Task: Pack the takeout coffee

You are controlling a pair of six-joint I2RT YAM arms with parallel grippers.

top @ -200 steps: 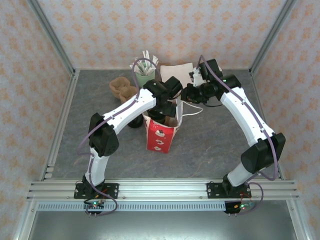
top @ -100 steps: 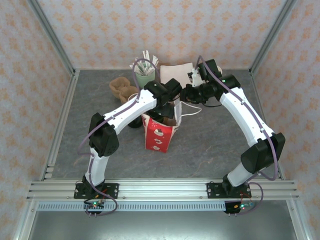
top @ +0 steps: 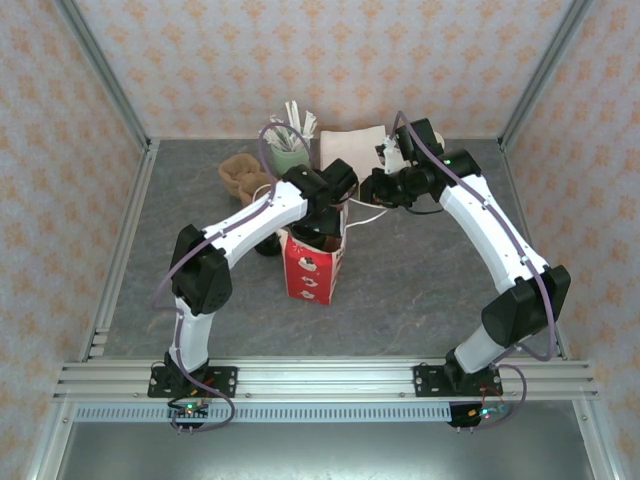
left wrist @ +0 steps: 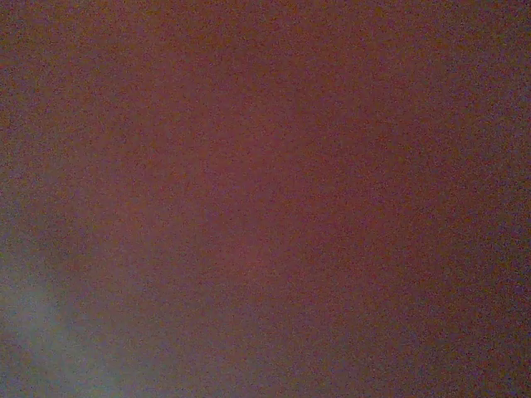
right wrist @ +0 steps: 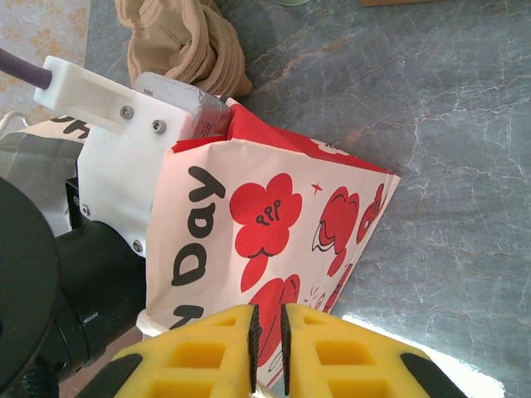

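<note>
Left arm (top: 250, 222) folded down into the paper bag (right wrist: 274, 224), right arm at its rim.
Your left gripper (top: 320, 226) is sunk in the bag mouth, jaws out of sight. Your right gripper (right wrist: 266, 344) is pinched on the bag's handle. The takeout coffee is hidden, can't tell where. Against a second ago, the bag stands narrower and straighter, and the left wrist is further left.

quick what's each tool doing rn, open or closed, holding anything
left tool: down inside the red paper bag, fingers hidden, cannot be told
right tool: closed, apparently pinching the bag's handle
</note>
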